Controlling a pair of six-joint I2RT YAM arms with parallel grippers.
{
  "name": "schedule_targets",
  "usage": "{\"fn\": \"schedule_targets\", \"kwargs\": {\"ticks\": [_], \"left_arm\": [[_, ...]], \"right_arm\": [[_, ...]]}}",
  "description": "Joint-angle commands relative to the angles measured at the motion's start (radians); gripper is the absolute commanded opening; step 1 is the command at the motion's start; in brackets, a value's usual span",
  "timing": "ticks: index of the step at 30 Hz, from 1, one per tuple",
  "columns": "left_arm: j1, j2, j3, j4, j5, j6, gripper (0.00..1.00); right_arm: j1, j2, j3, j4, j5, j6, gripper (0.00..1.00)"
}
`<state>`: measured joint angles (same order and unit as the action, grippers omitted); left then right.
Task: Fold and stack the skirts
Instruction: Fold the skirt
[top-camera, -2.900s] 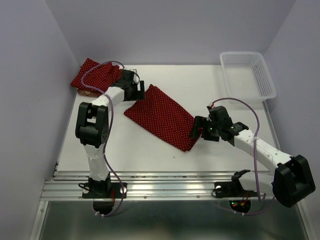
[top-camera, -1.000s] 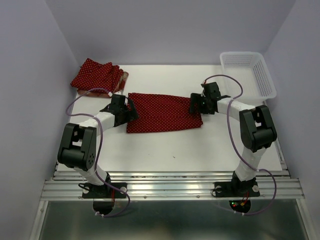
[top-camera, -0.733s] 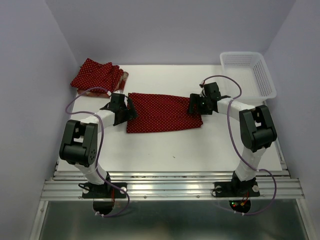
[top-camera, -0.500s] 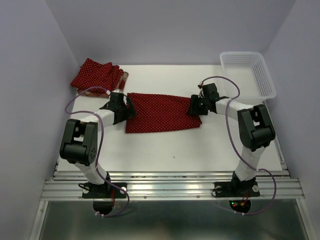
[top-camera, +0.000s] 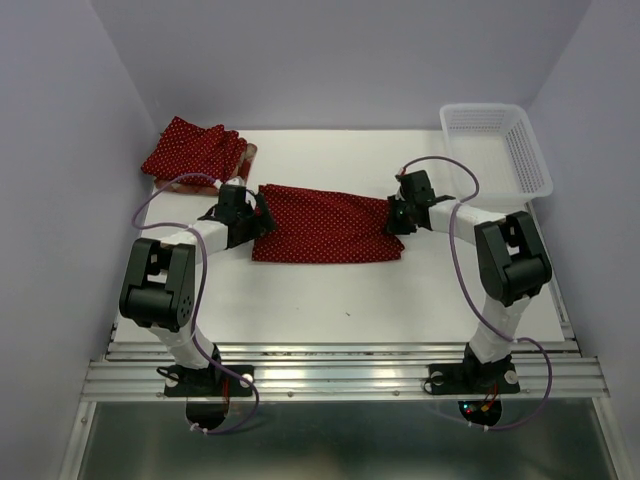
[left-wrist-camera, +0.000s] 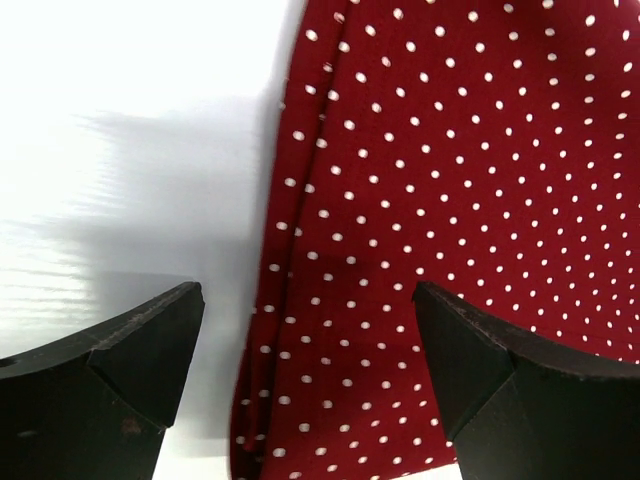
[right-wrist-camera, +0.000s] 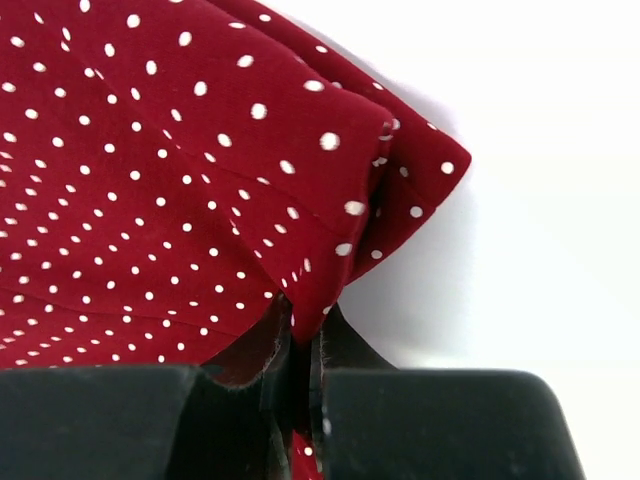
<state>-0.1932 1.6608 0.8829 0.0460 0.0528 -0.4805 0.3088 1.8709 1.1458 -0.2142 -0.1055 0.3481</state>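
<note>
My right gripper (right-wrist-camera: 296, 350) is pinched shut on a fold of the skirt (right-wrist-camera: 180, 150) at its far right corner. The cloth rises in a ridge out of my fingers, and a small flap of it pokes past them onto the white table (right-wrist-camera: 540, 200).

My left gripper (left-wrist-camera: 305, 300) stands wide open and holds nothing. One finger is over bare table and the other is over dotted cloth, with the skirt's left edge running between them. I cannot tell whether the tips touch down.

Seen from above, the skirt lies spread flat across the middle of the table, its long side running left to right between my two grippers. Both my forearms reach in low from the near edge, one to each end of it.

Behind my left gripper, in the back left corner, a heap (top-camera: 192, 150) of the same dark red dotted cloth sits crumpled, apart from the spread skirt. A lighter scrap shows at the heap's right edge, but I cannot make out what it is. My left arm's purple cable (top-camera: 178, 179) loops up between the heap and my wrist.

A white mesh basket (top-camera: 540, 172) sits in the back right corner, behind my right gripper and well apart from the skirt. Pale walls close in at the left, back and right.
</note>
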Motion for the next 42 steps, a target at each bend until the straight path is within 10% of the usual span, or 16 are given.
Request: {"fn": "schedule_targets", "kwargs": {"ticks": [1,22,42], "left_arm": [[-0.008,-0.004,-0.056,0.052,0.111,-0.03,0.97],[-0.152,0.091,-0.01,0.127,0.163,-0.102,0.49],[-0.169,0.117,-0.018,0.173,0.199,-0.118,0.36]], "right_arm": [[0.004,-0.079,0.043,-0.154,0.207,-0.119,0.01],[0.108,-0.15,0.389,-0.505,0.44,-0.222,0.01],[0.381,0.114,0.743,-0.694,0.463,-0.048,0.03]]}}
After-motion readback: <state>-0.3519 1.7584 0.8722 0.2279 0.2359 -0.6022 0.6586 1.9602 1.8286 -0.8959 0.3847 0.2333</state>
